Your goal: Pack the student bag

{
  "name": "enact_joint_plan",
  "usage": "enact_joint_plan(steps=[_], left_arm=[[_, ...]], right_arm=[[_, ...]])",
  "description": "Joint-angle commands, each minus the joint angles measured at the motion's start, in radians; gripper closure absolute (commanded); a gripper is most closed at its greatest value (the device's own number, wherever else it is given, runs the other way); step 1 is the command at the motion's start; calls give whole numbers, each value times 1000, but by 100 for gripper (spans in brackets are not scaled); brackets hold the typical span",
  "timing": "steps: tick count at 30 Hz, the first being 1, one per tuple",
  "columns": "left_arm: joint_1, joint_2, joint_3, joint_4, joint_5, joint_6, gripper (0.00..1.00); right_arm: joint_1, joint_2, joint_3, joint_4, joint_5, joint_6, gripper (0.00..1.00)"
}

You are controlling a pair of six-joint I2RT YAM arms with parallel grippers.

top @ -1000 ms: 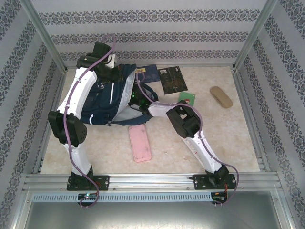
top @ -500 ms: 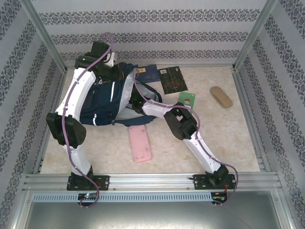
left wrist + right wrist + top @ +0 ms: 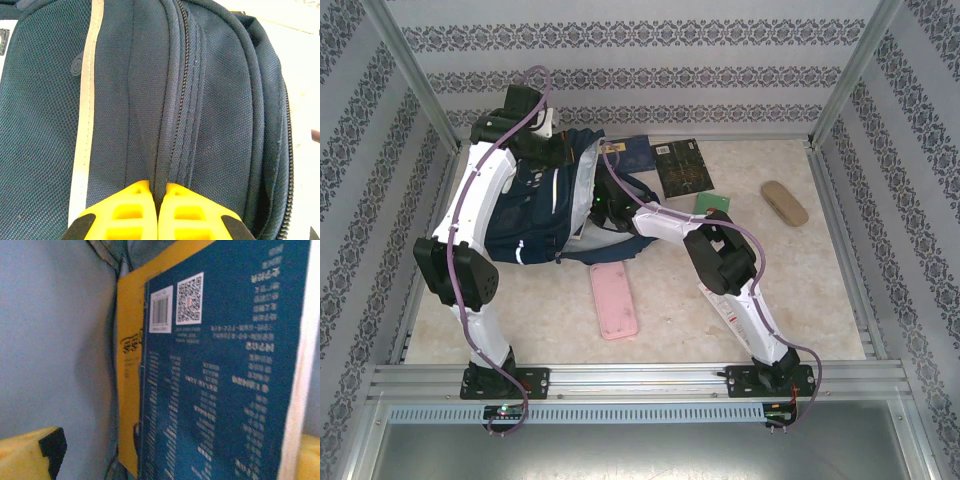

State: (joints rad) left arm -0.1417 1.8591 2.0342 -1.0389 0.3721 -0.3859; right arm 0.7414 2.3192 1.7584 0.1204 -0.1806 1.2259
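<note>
- The large navy blue fabric backpack [image 3: 535, 215] lies at the back left of the table [image 3: 800, 280], with its open mouth turned toward the right arm.
- The likeliest trouble is at the left hand [image 3: 158, 200]. It is clenched on a thin fold of navy cloth right beside the zip [image 3: 182, 90]. If that pinch slides off the weave, I judge the mouth would sag onto whatever is inside.
- The right hand [image 3: 171, 452] is down inside the bag, released, with its yellow fingers spread wide. A blue-backed book [image 3: 225, 365] with a yellow edge, a barcode and a square code stands between them against the pale lining [image 3: 50, 340].
- One finger sits very close to the book's white edge. A crooked pull-back could catch that edge and tip the book or drag it out again.
- The lining bulges near the other finger, so a snag on loose cloth looks possible too.
- A pink flat case [image 3: 613, 300] and a tan oval case [image 3: 785, 203] lie outside on the table, so the packing looks unfinished.
- The left arm stretches up the left side, elbow low and near, with its wrist bent over the bag's far top.
- The right arm crosses diagonally from its base, elbow raised mid-table, with its forearm pointing into the mouth.
</note>
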Motion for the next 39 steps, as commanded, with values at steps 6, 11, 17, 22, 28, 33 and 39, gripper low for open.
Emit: enact_joint_plan(steps=[6,11,17,22,28,33,39], left_arm=[[16,-37,-14,91,41,3,100],[16,-41,-20,92,43,4,100],[16,-41,-31,99,61,-7,100],[14,-44,-38,107,89,-13,100],[9,-44,-46,112,108,-14,100],[11,-47,-46,82,50,22,100],[14,-30,-45,43,-128,61,100]], right_arm=[[-12,-44,4,-187,-24,-83,2],[-11,-70,-37,-174,-5,-121,17],[-10,-40,-27,-169,-33,-97,43],[-9,14,17,-116,-78,-84,52],[-9,156,215,-133,-187,-82,49],[-25,101,148,-136,-160,-104,32],[-44,-27,21,-143,-143,-160,2]])
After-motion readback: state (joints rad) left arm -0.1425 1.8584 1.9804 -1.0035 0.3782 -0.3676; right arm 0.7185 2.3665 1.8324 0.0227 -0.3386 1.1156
